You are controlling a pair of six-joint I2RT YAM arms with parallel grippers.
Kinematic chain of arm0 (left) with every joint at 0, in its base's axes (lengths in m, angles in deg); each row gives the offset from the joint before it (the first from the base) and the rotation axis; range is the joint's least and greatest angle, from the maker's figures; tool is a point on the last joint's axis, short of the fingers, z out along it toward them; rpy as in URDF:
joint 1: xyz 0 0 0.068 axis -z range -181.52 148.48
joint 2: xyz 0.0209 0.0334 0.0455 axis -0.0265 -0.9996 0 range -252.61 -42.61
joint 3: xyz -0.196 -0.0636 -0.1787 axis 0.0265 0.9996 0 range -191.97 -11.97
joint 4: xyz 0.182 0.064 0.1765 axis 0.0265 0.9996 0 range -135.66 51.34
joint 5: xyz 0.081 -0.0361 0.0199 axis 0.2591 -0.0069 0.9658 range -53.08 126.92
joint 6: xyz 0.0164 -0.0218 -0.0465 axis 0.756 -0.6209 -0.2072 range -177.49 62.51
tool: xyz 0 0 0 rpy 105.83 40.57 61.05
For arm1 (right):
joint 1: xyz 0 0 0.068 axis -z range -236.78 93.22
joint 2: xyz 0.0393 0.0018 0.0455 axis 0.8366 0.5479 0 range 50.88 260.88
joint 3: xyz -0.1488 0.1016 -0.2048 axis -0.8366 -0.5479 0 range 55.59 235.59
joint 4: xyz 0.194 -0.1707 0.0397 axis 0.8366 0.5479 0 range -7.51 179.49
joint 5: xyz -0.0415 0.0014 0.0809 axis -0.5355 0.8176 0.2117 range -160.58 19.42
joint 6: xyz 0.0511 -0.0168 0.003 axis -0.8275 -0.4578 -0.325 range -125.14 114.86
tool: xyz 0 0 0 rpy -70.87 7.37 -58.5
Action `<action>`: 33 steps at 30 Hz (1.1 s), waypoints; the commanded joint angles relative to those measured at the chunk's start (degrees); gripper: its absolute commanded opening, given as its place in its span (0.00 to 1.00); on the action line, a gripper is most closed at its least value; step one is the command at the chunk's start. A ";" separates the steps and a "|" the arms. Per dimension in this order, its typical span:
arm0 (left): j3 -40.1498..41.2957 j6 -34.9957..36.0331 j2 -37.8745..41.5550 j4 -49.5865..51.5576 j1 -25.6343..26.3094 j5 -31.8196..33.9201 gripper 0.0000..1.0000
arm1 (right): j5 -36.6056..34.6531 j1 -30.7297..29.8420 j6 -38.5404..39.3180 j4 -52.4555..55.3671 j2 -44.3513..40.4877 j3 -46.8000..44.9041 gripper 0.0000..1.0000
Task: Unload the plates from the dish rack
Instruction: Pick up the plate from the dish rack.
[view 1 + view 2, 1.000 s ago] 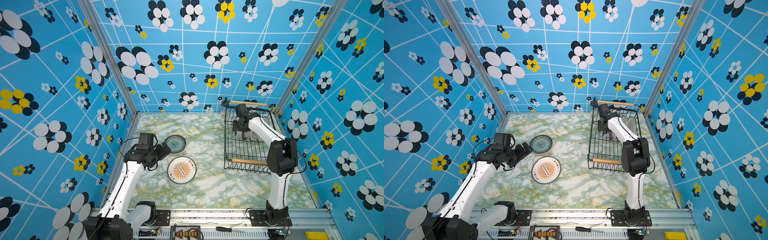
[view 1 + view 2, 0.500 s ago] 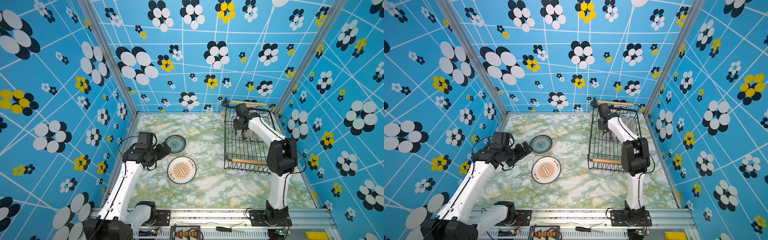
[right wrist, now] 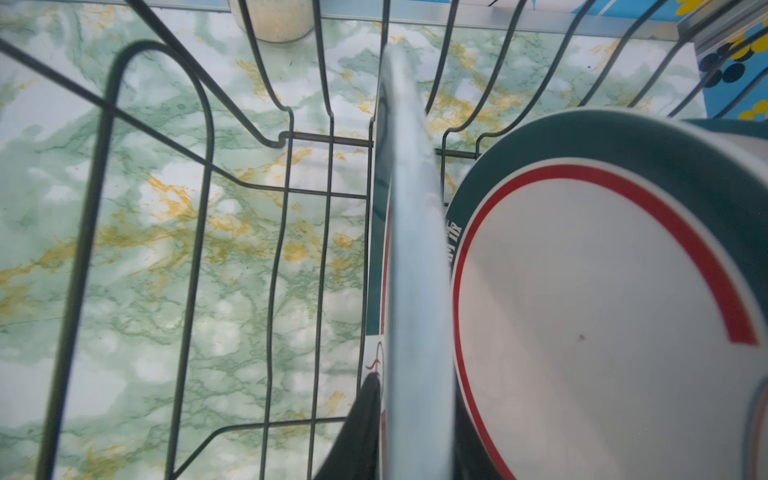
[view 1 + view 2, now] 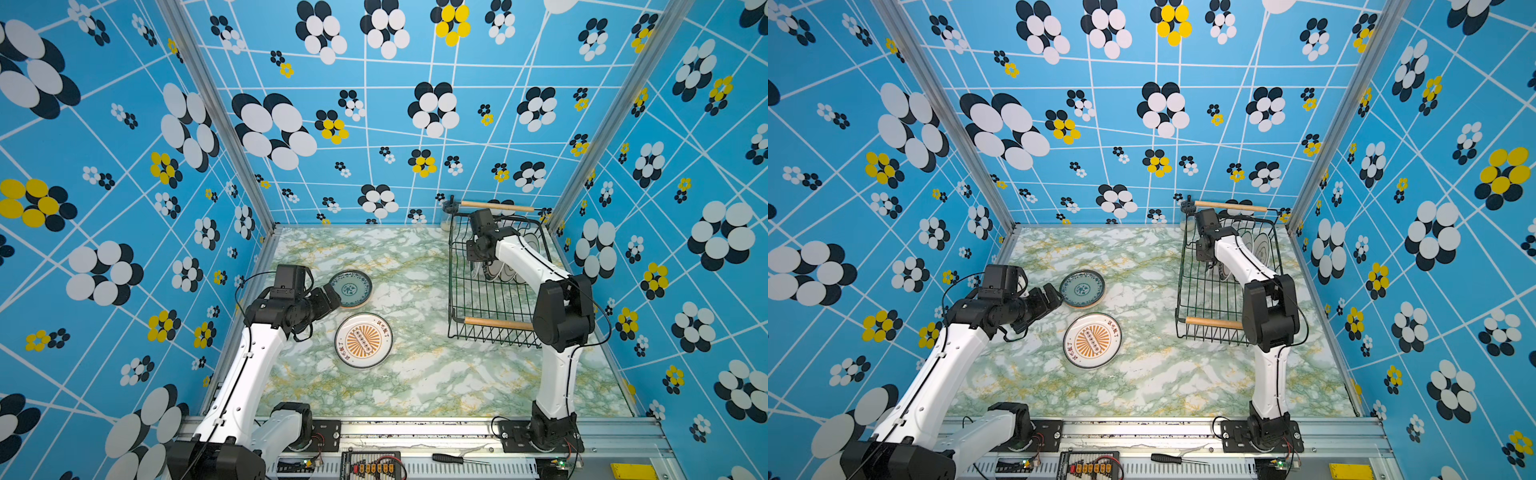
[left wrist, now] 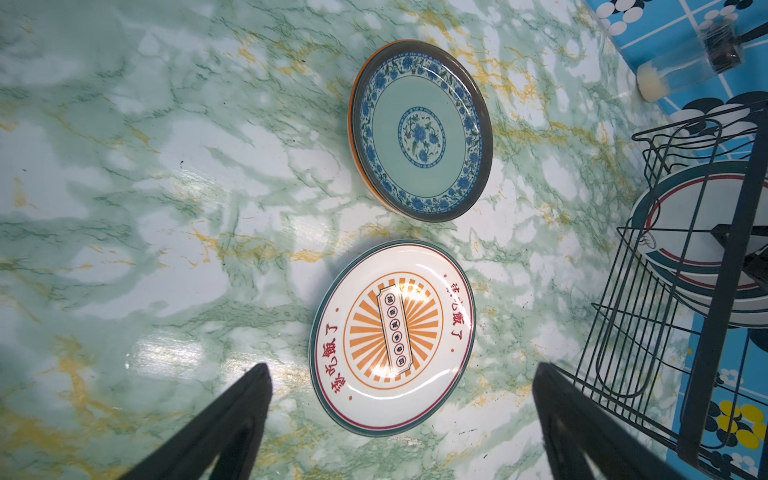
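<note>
Right tool (image 3: 415, 390) clamps its black fingers on both faces of a glossy upright plate (image 3: 413, 249), seen edge-on in a slot of the black wire dish rack (image 4: 496, 323), just beside a teal-rimmed, red-ringed plate (image 3: 602, 311). The rack, with two pale wooden bar handles, stands at the right of the green-veined, marble-look surface (image 5: 166, 166). Left tool (image 5: 401, 370), fingers spread wide and empty, hovers near round plates lying flat on the surface: a blue-floral plate (image 5: 419, 133) stacked on an orange-edged plate (image 5: 352, 137), and an orange-sunburst plate (image 5: 392, 336) just beside them
</note>
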 commanded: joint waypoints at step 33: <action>1.76 0.30 1.61 -5.93 -0.61 2.46 0.99 | -0.01 0.19 -0.46 1.90 -11.91 -2.07 0.08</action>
